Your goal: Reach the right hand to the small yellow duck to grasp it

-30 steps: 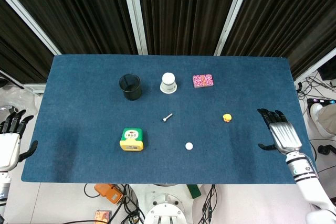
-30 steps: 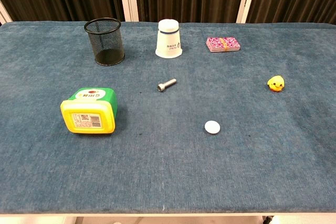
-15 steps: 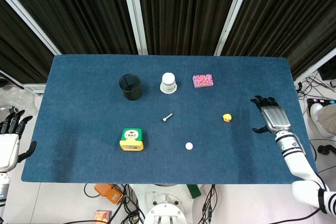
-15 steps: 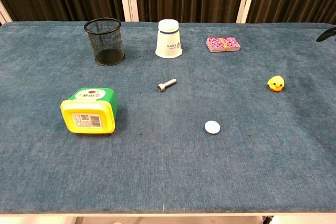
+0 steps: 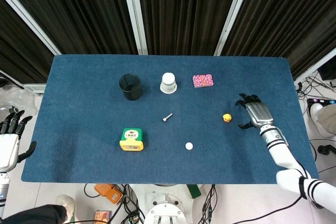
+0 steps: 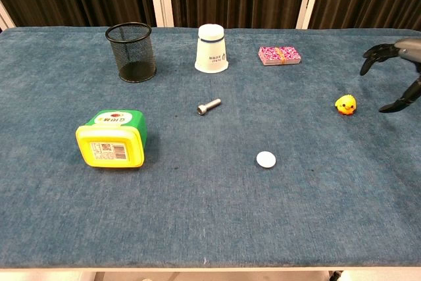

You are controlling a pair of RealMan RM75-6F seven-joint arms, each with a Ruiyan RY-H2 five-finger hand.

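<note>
Right robot hand point(image 5: 254, 113): above the desk point(image 5: 79, 87) near its right edge, fingers spread and curved, holding nothing; close to the small yellow duck point(image 5: 227, 118) on its right side, not touching it. In the chest view only the fingertips point(image 6: 368, 57) and thumb reach in at the right border.

Small yellow duck: upright on the blue desk cloth, right half, about midway between the far and near edges.

Left robot hand point(image 5: 9, 137): off the desk past its left edge, near the near-left corner, fingers spread, empty.

Pink patterned packet point(image 5: 203, 81): flat, toward the far edge, right of centre.

White paper cup point(image 5: 168, 83): upside down, just left of the packet.

Black mesh pen holder point(image 5: 129, 86): upright, left of the cup.

Metal bolt point(image 5: 167, 117): lying near the desk's centre.

White disc point(image 5: 189, 145): flat, toward the near edge, right of centre.

Yellow and green container point(image 5: 132, 139): left of centre, toward the near edge, label visible.
</note>
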